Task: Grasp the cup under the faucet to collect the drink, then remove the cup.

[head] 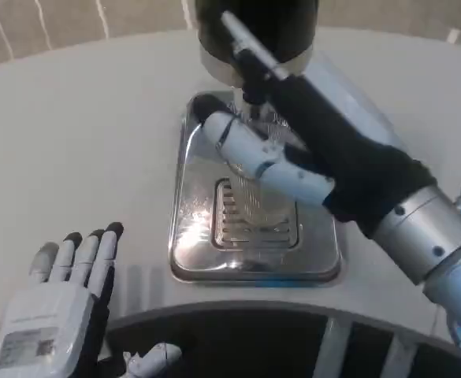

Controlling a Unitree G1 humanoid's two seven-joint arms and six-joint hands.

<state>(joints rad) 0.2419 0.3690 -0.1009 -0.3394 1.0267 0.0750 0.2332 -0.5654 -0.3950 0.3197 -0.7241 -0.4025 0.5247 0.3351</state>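
Over the steel drip tray (184, 236), the robot's right hand (265, 153) reaches in under the dark dispenser (254, 31), its fingers spread open near what appears to be a clear cup (258, 150) standing beneath the faucet (250, 67), apparently so the drink falls straight in. Blur hides any liquid. Well apart, the left hand (57, 307) waits above the white table (72, 142), fingers spread, holding nothing.
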